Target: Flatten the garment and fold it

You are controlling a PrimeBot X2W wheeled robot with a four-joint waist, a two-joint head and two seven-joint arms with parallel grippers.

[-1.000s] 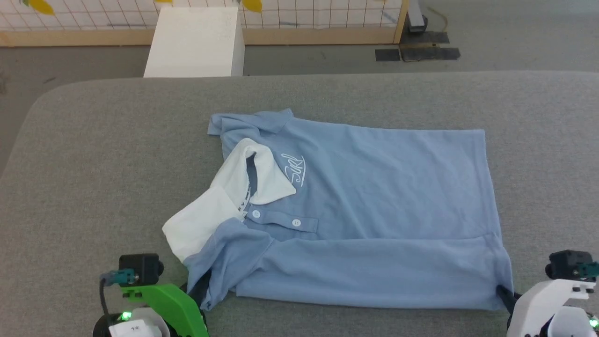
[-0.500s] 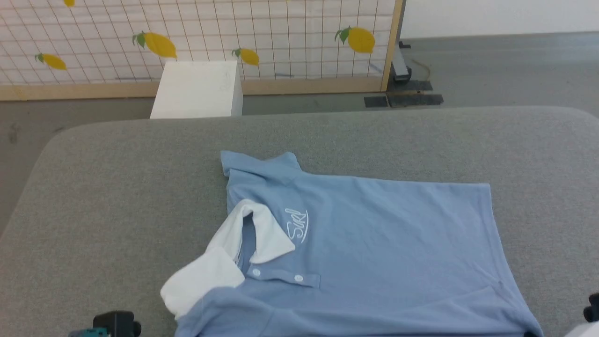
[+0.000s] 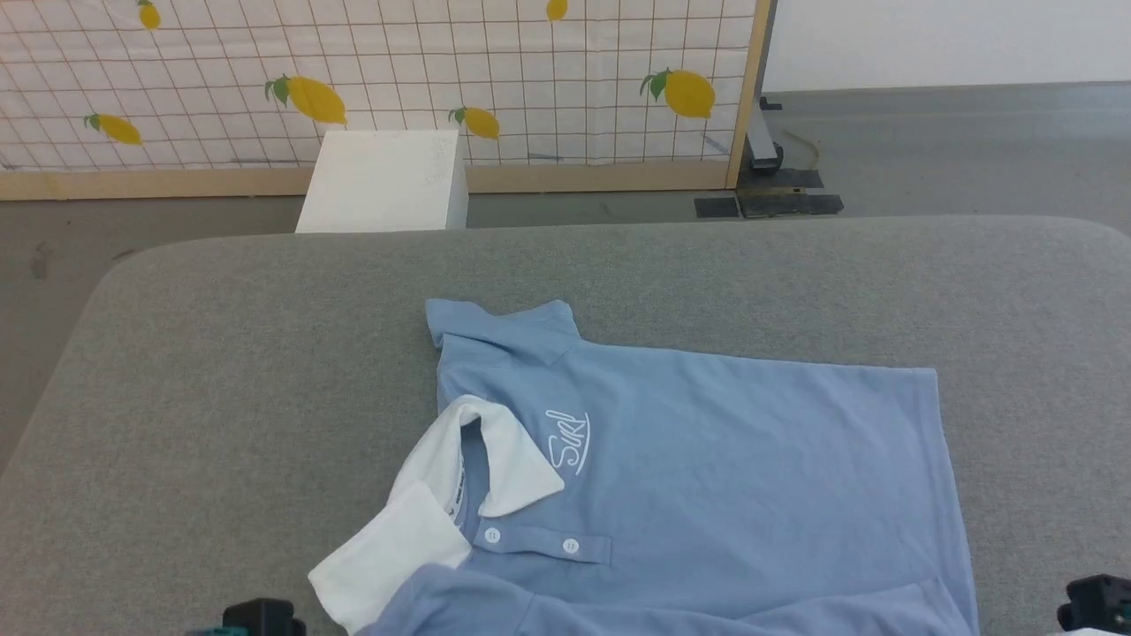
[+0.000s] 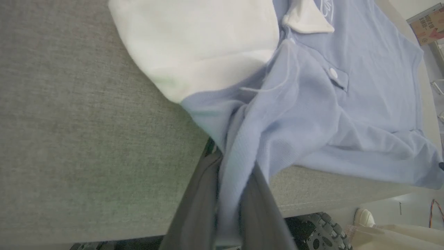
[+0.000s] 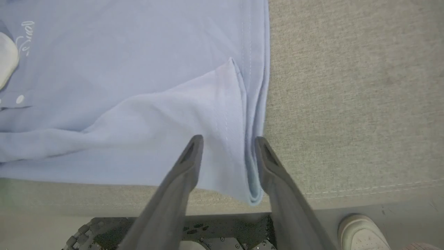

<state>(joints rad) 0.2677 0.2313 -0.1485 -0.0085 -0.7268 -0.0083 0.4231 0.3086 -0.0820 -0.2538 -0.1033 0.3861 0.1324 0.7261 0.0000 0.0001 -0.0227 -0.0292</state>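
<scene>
The garment [image 3: 707, 477], a light blue polo with a white collar [image 3: 508, 459], lies spread on the grey table [image 3: 221, 371], collar to the left and hem to the right. The near strip is folded over. In the left wrist view my left gripper [image 4: 230, 173] is shut on the garment [image 4: 305, 114] at its near shoulder fold, with fabric bunched between the fingers [image 4: 194, 208]. My right gripper [image 5: 228, 140] stands open at the table's near edge. The garment's [image 5: 138, 69] folded hem corner lies loose between its fingers [image 5: 180, 173].
A white box [image 3: 384, 181] stands on the floor beyond the table, before a lemon-patterned grid screen [image 3: 530, 53]. Below the near table edge sit my wheeled base [image 5: 173, 232] and a person's shoe [image 5: 360, 232]. Bare grey table lies left and right of the garment.
The head camera has tilted up, so the garment and both wrists sit lower in the picture and the screen has come into view. The garment's near folded strip has shifted, its upper edge now sagging in the middle.
</scene>
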